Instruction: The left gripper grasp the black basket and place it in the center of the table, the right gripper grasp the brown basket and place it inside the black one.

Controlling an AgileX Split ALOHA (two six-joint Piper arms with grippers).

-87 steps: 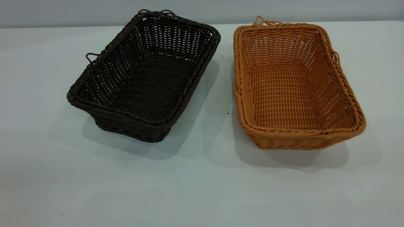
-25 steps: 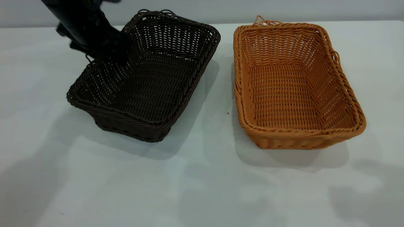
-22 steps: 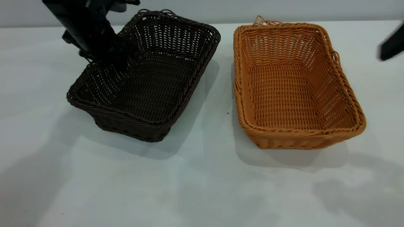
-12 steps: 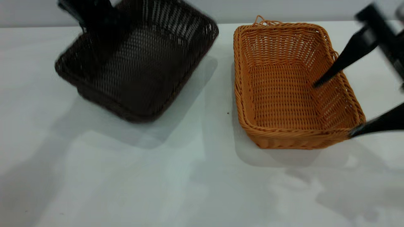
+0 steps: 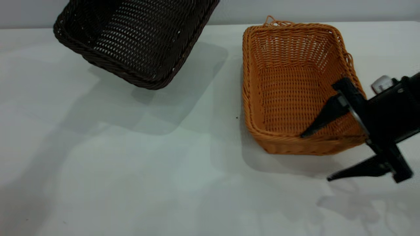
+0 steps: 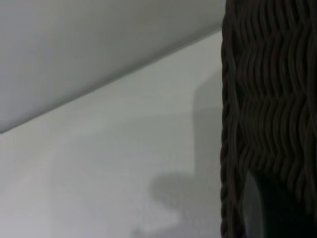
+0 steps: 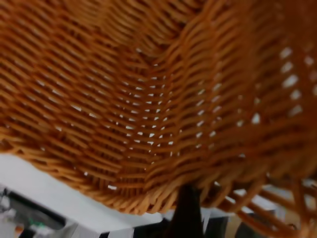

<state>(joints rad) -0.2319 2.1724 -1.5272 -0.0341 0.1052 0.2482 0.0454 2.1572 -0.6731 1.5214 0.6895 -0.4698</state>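
The black basket [image 5: 137,36] hangs tilted in the air above the back left of the white table [image 5: 131,183], and its top is cut off by the picture's edge. My left gripper is out of the exterior view. In the left wrist view one of its fingers [image 6: 255,210] lies against the black basket's woven wall [image 6: 267,99]. The brown basket [image 5: 288,88] stands on the table at the right. My right gripper [image 5: 316,157] is open astride its near right corner, one finger inside, one outside in front. The brown weave [image 7: 148,89] fills the right wrist view.
The black basket's shadow falls on the table's back left. A small dark speck [image 5: 237,117] lies between the baskets. The table's far edge and a grey wall run behind.
The black basket has risen off the table, up and back. My right gripper has come in from the right and dropped, open, over the brown basket's near right corner.
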